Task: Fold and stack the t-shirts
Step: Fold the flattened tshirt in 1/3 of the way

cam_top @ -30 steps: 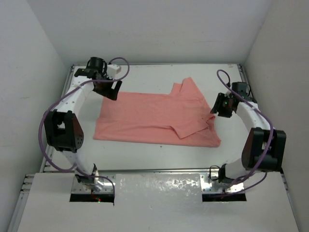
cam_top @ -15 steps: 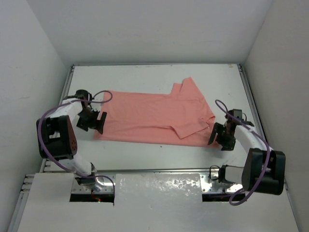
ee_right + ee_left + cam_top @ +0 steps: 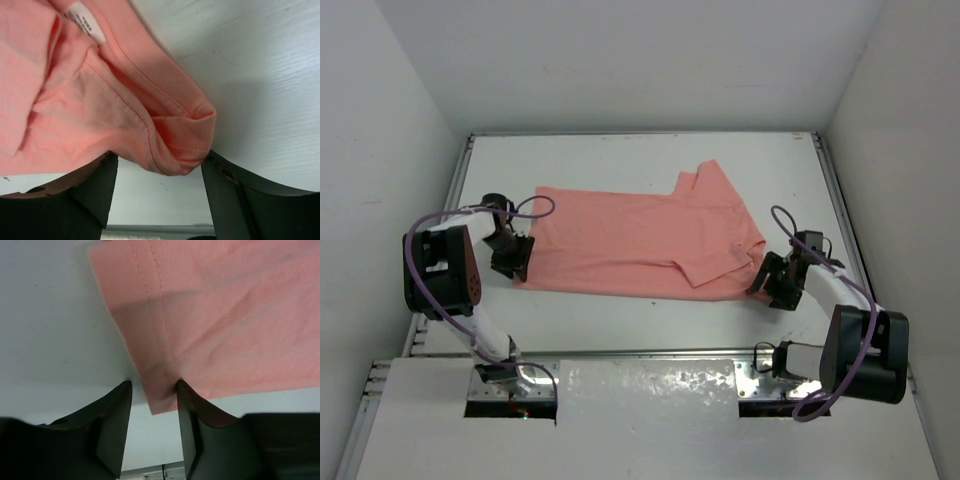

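The salmon t-shirt (image 3: 630,235) lies spread flat across the middle of the white table (image 3: 640,160), with a sleeve folded over at its right end. My left gripper (image 3: 512,262) sits low at the shirt's near-left corner. In the left wrist view the gripper (image 3: 152,387) is open, and the hemmed corner of the shirt (image 3: 225,315) lies between its fingertips. My right gripper (image 3: 770,287) sits low at the near-right corner. In the right wrist view it (image 3: 157,160) is open wide around a bunched, rolled edge of the shirt (image 3: 100,100).
White walls enclose the table on three sides. Metal rails (image 3: 825,170) run along its edges. A shiny plate (image 3: 650,385) lies at the near edge between the arm bases. A white care label (image 3: 84,21) shows on the cloth. Purple cables loop off both arms.
Both arms came down from the far side to the shirt's near corners. Over the last half second the left gripper closed in on its corner. The shirt has not moved.
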Robot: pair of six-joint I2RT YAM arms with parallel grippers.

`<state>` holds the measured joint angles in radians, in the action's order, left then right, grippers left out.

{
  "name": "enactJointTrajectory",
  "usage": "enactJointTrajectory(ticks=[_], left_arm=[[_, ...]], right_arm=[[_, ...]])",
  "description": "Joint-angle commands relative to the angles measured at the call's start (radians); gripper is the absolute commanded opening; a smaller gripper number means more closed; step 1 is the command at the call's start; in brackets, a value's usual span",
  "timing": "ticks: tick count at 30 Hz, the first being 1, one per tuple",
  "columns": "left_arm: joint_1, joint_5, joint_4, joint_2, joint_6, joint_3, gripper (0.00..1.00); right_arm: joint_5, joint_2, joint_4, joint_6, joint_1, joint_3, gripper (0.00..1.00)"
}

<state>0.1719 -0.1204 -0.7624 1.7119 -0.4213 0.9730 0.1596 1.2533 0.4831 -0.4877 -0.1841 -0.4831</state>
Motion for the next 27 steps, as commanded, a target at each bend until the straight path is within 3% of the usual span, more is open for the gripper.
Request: enactJointTrajectory(ticks=[1, 7, 10, 15, 16, 19, 24, 27], left_arm=[[0.002, -0.045, 0.034, -0.026, -0.007, -0.028, 0.37], [0.002, -0.059, 0.035, -0.018, -0.002, -0.023, 0.21], [0.001, -0.065, 0.031, -0.026, -0.002, -0.025, 0.15], [0.001, -0.061, 0.031, -0.035, -0.005, -0.027, 0.04], [0.001, -0.056, 0.028, -0.034, -0.005, -0.026, 0.0], [0.001, -0.059, 0.018, -0.035, -0.007, -0.022, 0.0], [0.002, -0.056, -0.014, -0.05, -0.031, -0.013, 0.0], [0.003, -0.019, -0.061, -0.086, -0.066, -0.02, 0.0]], right_arm=[[0.006, -0.02, -0.095, -0.017, -0.024, 0.029, 0.69], [0.046, 0.038, -0.153, -0.078, -0.041, 0.024, 0.68], [0.103, -0.018, -0.104, -0.066, -0.04, 0.018, 0.66], [0.017, -0.164, -0.06, -0.072, -0.041, 0.041, 0.72], [0.017, -0.161, -0.075, -0.098, -0.041, 0.054, 0.72], [-0.023, -0.071, -0.083, -0.112, -0.041, 0.069, 0.7], [-0.023, 0.011, -0.103, -0.086, -0.041, 0.116, 0.59], [-0.06, -0.017, -0.068, -0.088, -0.041, 0.117, 0.34]])
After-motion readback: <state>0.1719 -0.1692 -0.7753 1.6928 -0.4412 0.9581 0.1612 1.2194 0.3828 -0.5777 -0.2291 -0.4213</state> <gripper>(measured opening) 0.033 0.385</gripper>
